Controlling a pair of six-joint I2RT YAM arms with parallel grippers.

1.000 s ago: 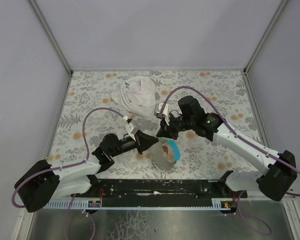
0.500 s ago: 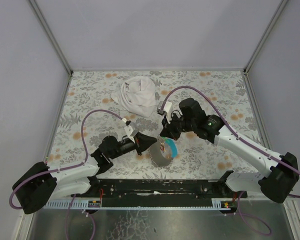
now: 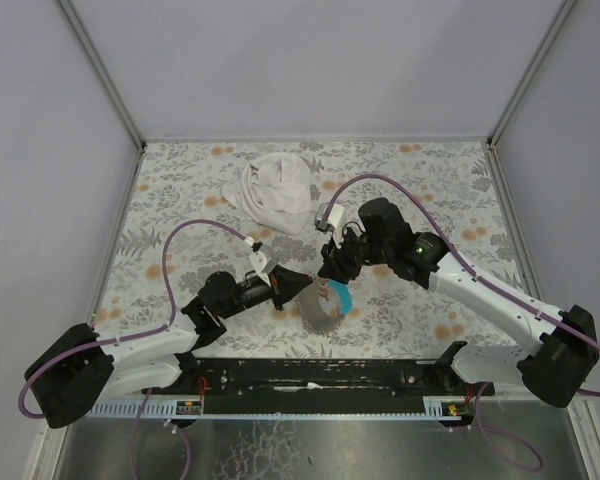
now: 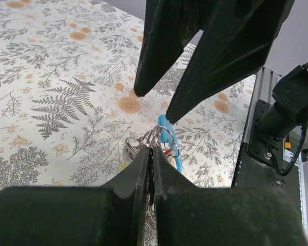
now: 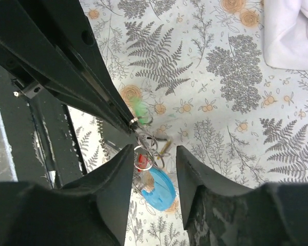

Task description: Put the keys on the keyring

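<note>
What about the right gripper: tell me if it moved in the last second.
Yes, slightly: the right gripper has shifted a little near the cloth; its jaws have also opened.

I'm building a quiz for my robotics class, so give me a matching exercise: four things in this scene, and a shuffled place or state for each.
Column one: 1 left end effector; 2 right end effector; 3 white cloth; 4 light-blue piece.
Column two: A crumpled, far side of the table; B open; C beside the red key; D shut on the keyring.
Pairs: 1-D; 2-B; 3-A; 4-C.
</note>
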